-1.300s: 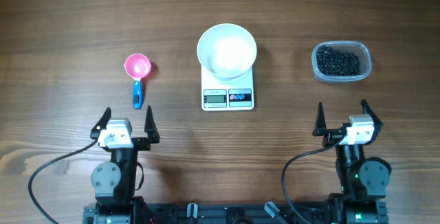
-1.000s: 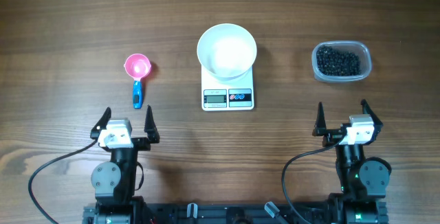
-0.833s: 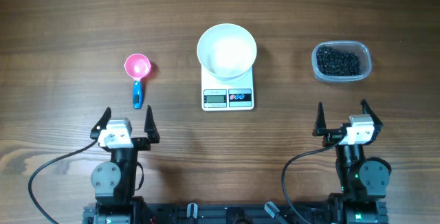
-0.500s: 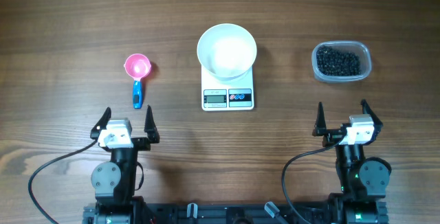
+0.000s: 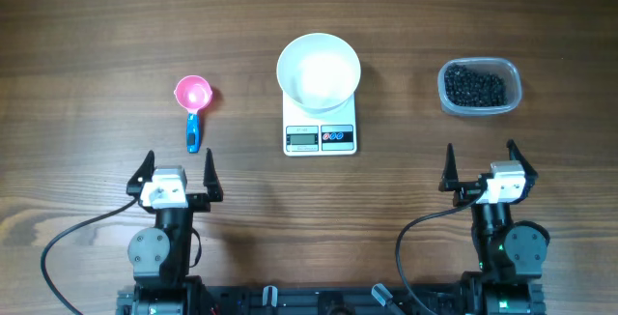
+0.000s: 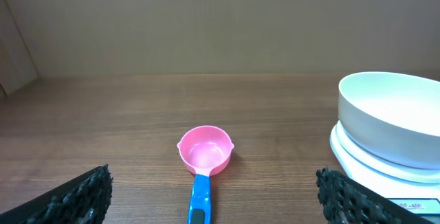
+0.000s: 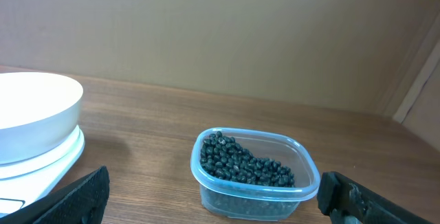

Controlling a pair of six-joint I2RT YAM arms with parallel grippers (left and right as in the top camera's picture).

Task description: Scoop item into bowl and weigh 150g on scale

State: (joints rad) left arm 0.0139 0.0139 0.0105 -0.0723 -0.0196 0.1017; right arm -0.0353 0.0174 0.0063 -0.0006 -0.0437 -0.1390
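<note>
**Overhead:** The white bowl (image 5: 319, 71) is pictured seated on the scale (image 5: 320, 138) at the middle of the bench (image 5: 97, 25), and nothing is seen inside it. The beans (image 5: 475, 86) are heaped in a clear tub (image 5: 480, 111) to the right of the scale. A pink scoop (image 5: 193, 114) is laid to the left of the scale, with its blue handle pointing toward the robot. The left tool (image 5: 179, 157) and the right tool (image 5: 480, 149) are parked nearer the robot than the scale. Each is spread as wide as it goes, and nothing is held by either.

**Left wrist:** The scoop is framed straight ahead between the wide-set pads (image 6: 75, 196), cup upright, left of the scale. It is judged a light, stiff plastic piece. It is best taken across the handle (image 6: 198, 203), toward its free end, so that the cup is left clear.

**Right wrist:** The tub is shown to the right of the scale, partly filled. The beans are judged hard, loose and quick to roll. They cannot be pinched, only ladled, and some would likely be shed from a tilted scoop. The thin-walled tub is judged light enough to slide when a scoop is pushed into it, so it may need to be steadied at its rim.
</note>
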